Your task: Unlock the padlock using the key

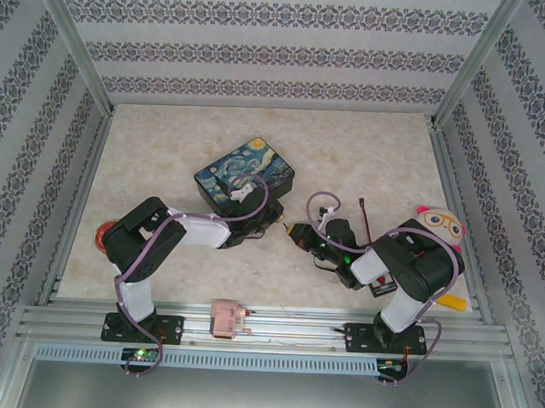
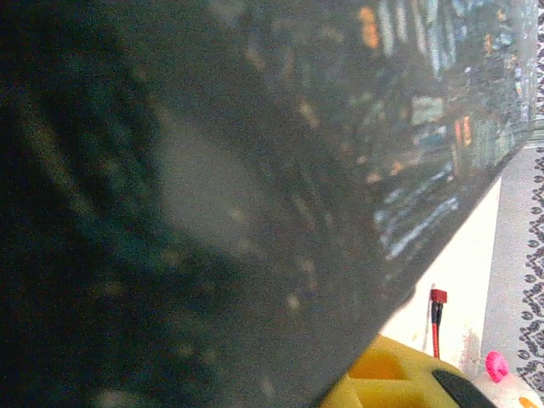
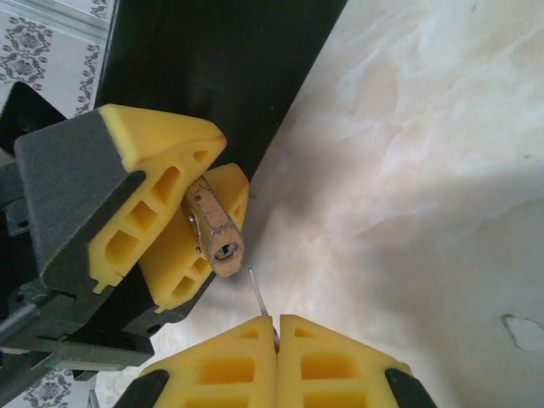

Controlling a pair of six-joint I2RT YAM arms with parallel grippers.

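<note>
Clamping one padlock (image 3: 214, 228) in left gripper (image 3: 199, 197), right gripper (image 3: 277, 323) pinched on one key (image 3: 257, 291), just beside padlock.

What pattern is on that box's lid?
The box has a dark blue starry-night painting with pale swirls; the top external view shows it best.

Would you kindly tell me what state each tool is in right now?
Left tool: closed, holding the padlock.
Right tool: closed, holding the key.
</note>
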